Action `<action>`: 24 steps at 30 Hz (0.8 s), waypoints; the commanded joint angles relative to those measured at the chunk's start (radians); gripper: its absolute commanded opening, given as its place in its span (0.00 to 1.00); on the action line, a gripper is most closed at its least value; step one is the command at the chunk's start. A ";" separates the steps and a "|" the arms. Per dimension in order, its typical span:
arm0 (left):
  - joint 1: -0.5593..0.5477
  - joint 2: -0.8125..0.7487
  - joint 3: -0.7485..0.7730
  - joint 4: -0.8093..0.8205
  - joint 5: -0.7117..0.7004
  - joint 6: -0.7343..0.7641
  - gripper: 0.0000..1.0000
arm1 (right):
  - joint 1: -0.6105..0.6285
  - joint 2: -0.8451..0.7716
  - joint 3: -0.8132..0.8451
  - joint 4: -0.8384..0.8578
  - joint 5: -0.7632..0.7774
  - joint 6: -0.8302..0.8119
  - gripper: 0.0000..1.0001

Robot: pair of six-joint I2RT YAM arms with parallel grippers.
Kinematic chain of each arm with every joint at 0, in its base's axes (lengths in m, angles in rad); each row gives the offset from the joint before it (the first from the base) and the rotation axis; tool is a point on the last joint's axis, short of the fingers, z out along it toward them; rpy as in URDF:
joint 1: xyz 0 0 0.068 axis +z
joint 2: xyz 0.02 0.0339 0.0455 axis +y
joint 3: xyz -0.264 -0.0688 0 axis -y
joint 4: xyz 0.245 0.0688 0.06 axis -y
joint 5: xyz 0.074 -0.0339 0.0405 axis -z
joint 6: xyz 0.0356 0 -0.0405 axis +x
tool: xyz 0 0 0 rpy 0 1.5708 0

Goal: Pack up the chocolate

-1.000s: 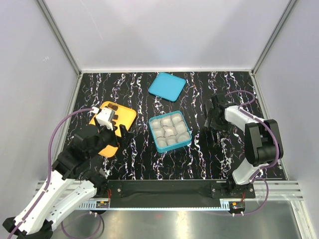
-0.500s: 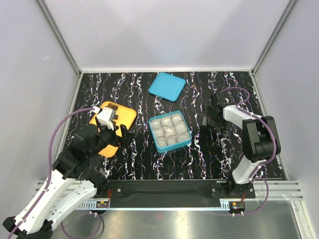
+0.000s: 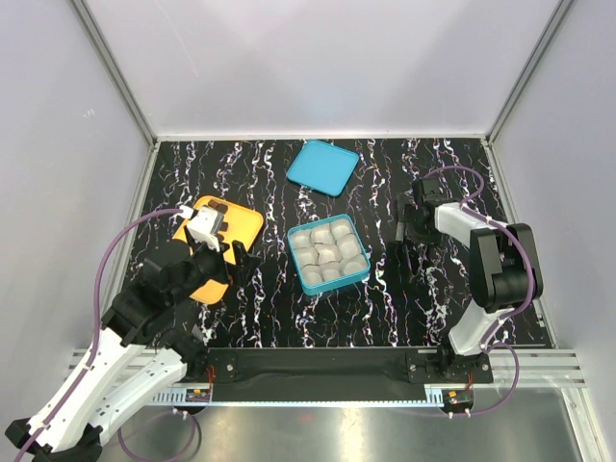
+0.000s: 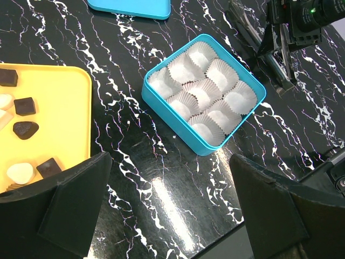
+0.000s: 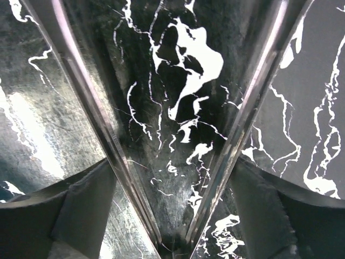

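chocolate (image 4: 25, 129): all pieces, dark and pale, lie loose on the yellow tray (image 4: 59, 108) at the left; none packed yet
box (image 4: 171, 125): mid-table, just right of the tray; nine paper cups (image 4: 202, 91) inside, all empty; set close, probably to keep the carry short
lid (image 3: 322, 166): flat on the table (image 3: 289, 318) behind the box, well apart; out of the way for loading
left gripper (image 4: 170, 159): fingers spread as wide as they go, nothing held; hangs over the tray's near-right edge; looks staged for a first pick
right gripper (image 3: 403, 229): fingers apart, long metal tongs between them; pointed down right of the box, off the tray-to-box path
next: left arm needs a light pinch; pieces are small and close together
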 commanded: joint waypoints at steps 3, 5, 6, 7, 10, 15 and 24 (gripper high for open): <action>-0.003 0.004 -0.005 0.053 0.018 0.015 0.99 | -0.010 0.017 0.009 0.020 -0.042 -0.032 0.81; -0.003 0.002 -0.005 0.053 0.018 0.015 0.99 | -0.008 0.011 0.011 0.011 -0.047 -0.031 0.75; -0.003 0.002 -0.005 0.054 0.016 0.015 0.99 | -0.008 0.006 0.022 -0.002 -0.050 -0.029 0.74; -0.003 0.002 -0.005 0.053 0.016 0.015 0.99 | -0.008 -0.013 0.028 -0.031 -0.056 -0.025 0.72; -0.003 0.007 -0.008 0.056 0.019 0.015 0.99 | -0.008 -0.055 0.084 -0.125 -0.051 0.000 0.70; -0.003 0.008 -0.009 0.059 0.021 0.016 0.99 | -0.007 -0.130 0.227 -0.280 -0.030 0.034 0.67; -0.003 -0.002 -0.011 0.062 0.012 0.018 0.99 | -0.007 -0.233 0.402 -0.464 -0.094 0.055 0.63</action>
